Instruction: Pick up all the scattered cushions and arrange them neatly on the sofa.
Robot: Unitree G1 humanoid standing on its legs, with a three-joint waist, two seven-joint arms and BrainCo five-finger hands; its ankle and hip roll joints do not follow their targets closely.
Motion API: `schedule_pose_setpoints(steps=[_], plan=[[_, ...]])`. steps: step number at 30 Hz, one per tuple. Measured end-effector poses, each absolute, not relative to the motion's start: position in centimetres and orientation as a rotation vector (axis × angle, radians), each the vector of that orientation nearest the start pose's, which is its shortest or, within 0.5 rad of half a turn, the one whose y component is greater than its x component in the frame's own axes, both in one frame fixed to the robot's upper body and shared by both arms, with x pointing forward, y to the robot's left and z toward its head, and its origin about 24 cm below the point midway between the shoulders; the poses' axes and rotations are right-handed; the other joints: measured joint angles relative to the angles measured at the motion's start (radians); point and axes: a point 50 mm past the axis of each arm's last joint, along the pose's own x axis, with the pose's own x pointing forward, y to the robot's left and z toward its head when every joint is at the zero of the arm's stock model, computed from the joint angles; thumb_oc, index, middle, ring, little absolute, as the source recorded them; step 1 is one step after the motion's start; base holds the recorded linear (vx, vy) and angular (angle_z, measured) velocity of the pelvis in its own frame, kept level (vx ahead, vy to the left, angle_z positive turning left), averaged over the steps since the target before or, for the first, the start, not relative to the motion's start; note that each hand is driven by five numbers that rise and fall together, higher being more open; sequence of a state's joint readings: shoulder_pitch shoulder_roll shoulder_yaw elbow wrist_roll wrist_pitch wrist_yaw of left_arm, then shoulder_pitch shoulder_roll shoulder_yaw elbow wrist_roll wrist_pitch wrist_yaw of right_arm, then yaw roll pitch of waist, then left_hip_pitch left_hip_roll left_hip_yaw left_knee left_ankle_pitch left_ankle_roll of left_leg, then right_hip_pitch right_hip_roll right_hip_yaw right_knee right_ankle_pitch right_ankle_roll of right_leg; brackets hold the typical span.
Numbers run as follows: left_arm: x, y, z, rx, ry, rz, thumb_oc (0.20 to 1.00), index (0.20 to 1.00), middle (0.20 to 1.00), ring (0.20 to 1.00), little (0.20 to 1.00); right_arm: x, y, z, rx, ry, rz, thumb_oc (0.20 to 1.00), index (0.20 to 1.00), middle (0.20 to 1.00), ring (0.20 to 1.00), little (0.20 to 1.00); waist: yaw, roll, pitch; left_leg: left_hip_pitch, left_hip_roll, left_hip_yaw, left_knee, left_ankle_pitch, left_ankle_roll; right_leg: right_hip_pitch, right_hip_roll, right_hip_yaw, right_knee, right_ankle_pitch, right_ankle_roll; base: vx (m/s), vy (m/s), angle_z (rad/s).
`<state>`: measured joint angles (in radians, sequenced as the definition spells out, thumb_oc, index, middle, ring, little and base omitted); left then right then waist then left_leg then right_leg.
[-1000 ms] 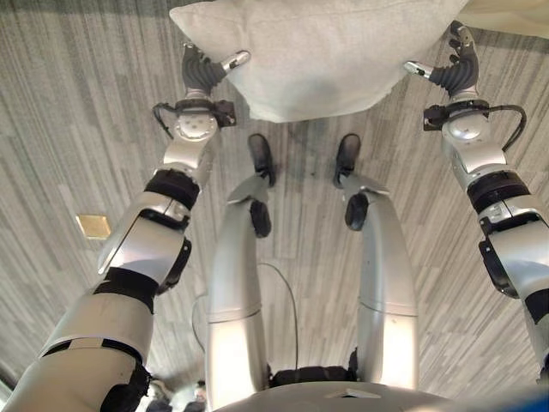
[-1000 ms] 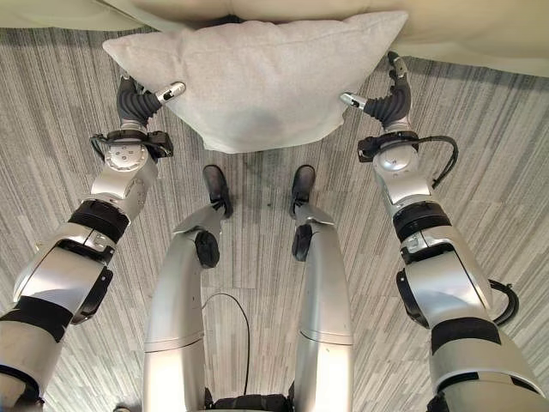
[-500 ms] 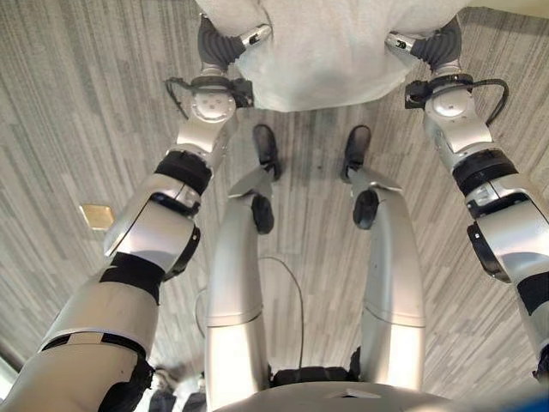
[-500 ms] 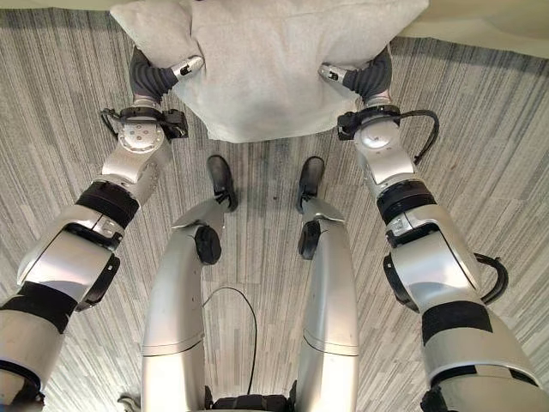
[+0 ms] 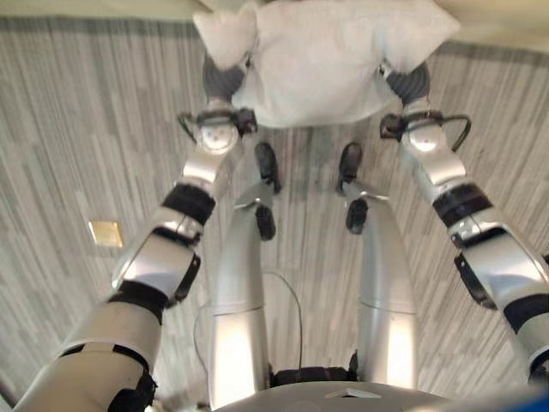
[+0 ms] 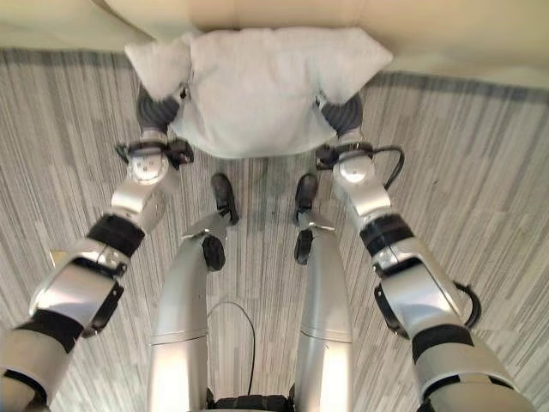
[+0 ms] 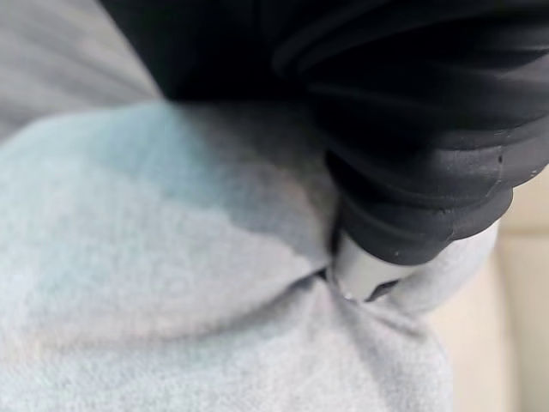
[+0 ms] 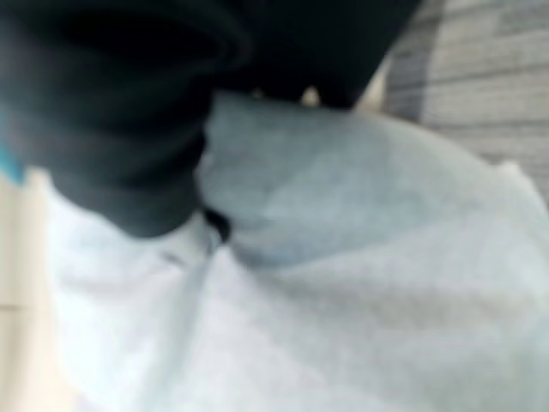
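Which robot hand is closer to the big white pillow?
Neither: it's a tie. The left hand presses into the pillow's left side and the right hand presses into its right side, so both touch it, holding it between them just before the sofa.

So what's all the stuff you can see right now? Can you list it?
Cushion: one, light grey, held up between both hands in front of the sofa's edge, its sides squeezed in.
Sofa: one, cream, along the far edge of the scene.
Floor: grey striped planks, below everything.
Floor plate: one, brass-coloured square, set in the floor on the robot's left.
Left hand: one, dark-covered, pressed into the cushion's left side; fingers hidden.
Right hand: one, dark-covered, pressed into the cushion's right side; fingers hidden.
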<state>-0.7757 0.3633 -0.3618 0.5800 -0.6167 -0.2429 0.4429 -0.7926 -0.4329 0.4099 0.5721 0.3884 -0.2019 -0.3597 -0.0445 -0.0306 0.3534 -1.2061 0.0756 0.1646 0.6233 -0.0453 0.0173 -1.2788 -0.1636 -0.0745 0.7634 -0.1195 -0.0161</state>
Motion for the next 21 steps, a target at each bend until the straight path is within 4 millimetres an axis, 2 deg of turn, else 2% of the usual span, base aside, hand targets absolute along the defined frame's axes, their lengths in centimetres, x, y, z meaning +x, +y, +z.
schedule_pose_setpoints(steps=[1, 4, 5, 8, 9, 12, 18, 19, 21], plan=[[37.1, 15.3, 14.7, -0.152, -0.263, 0.155, 0.200, 0.200, 0.200, 0.200, 0.200, 37.2, -15.5, 15.7, -0.182, -0.331, -0.051, 0.200, 0.200, 0.200, 0.200, 0.200, 0.000, 0.001, -0.020, 0.011, 0.000, -0.002, -0.005, 0.000, 0.000, 0.012, 0.000, -0.003, -0.005, -0.001, 0.002, 0.00, 0.000, 0.00], [35.9, 15.2, 13.0, -0.181, -0.233, 0.152, 0.200, 0.200, 0.200, 0.200, 0.200, 36.3, -16.0, 14.3, -0.151, -0.312, -0.071, 0.200, 0.200, 0.200, 0.200, 0.200, -0.002, 0.000, -0.026, 0.080, -0.001, -0.011, -0.030, 0.003, -0.005, 0.090, 0.001, -0.021, -0.033, 0.000, 0.004, -0.04, -0.032, 0.03], [35.7, 15.1, 12.8, -0.195, -0.232, 0.150, 0.200, 0.200, 0.200, 0.200, 0.200, 36.0, -16.1, 14.5, -0.130, -0.328, -0.076, 0.200, 0.200, 0.200, 0.200, 0.200, -0.002, 0.000, -0.026, 0.093, -0.001, -0.010, -0.037, 0.003, -0.005, 0.103, 0.000, -0.022, -0.035, -0.002, 0.004, -0.01, -0.051, 0.06], [34.4, 15.1, 11.4, -0.218, -0.211, 0.141, 0.200, 0.200, 0.200, 0.200, 0.200, 34.9, -16.2, 13.6, -0.111, -0.332, -0.063, 0.200, 0.200, 0.200, 0.200, 0.200, 0.000, 0.000, -0.024, 0.160, -0.005, -0.014, -0.081, 0.014, -0.009, 0.168, 0.000, -0.031, -0.067, 0.000, -0.001, 0.01, -0.048, 0.04], [34.0, 15.2, 10.3, -0.219, -0.180, 0.141, 0.200, 0.200, 0.200, 0.200, 0.200, 34.4, -16.4, 12.6, -0.112, -0.305, -0.057, 0.200, 0.200, 0.200, 0.200, 0.200, 0.003, 0.000, -0.024, 0.206, -0.006, -0.017, -0.104, 0.017, -0.011, 0.215, 0.001, -0.039, -0.082, 0.000, -0.001, 0.03, -0.062, 0.10], [31.6, 16.4, 6.3, -0.205, -0.071, 0.148, 0.200, 0.200, 0.200, 0.200, 0.200, 32.4, -16.5, 8.8, -0.155, -0.202, -0.006, 0.200, 0.200, 0.200, 0.200, 0.200, 0.007, 0.000, -0.019, 0.444, -0.008, -0.046, -0.210, 0.035, -0.028, 0.463, 0.010, -0.086, -0.171, -0.013, -0.004, 0.03, -0.067, 0.15], [27.9, 17.8, 3.0, -0.185, 0.014, 0.142, 0.200, 0.200, 0.200, 0.200, 0.200, 29.5, -16.7, 6.0, -0.185, -0.128, 0.060, 0.200, 0.200, 0.200, 0.200, 0.200, 0.011, 0.000, -0.021, 0.755, -0.001, -0.084, -0.400, 0.057, -0.058, 0.787, 0.039, -0.145, -0.331, -0.023, 0.007, 0.09, -0.044, 0.16], [27.1, 18.2, 2.7, -0.179, 0.019, 0.145, 0.200, 0.200, 0.200, 0.200, 0.200, 28.7, -16.7, 5.5, -0.177, -0.117, 0.076, 0.200, 0.200, 0.200, 0.200, 0.200, 0.009, 0.003, -0.027, 0.817, 0.003, -0.092, -0.444, 0.067, -0.064, 0.854, 0.049, -0.156, -0.374, -0.018, 0.008, 0.09, -0.059, 0.09], [26.2, 18.7, 2.0, -0.170, 0.042, 0.147, 0.200, 0.200, 0.200, 0.200, 0.200, 28.1, -16.7, 5.1, -0.173, -0.102, 0.087, 0.200, 0.200, 0.200, 0.200, 0.200, 0.015, 0.007, -0.075, 0.845, 0.010, -0.094, -0.476, 0.081, -0.065, 0.894, 0.065, -0.171, -0.409, -0.011, 0.004, 0.10, -0.093, 0.21]])
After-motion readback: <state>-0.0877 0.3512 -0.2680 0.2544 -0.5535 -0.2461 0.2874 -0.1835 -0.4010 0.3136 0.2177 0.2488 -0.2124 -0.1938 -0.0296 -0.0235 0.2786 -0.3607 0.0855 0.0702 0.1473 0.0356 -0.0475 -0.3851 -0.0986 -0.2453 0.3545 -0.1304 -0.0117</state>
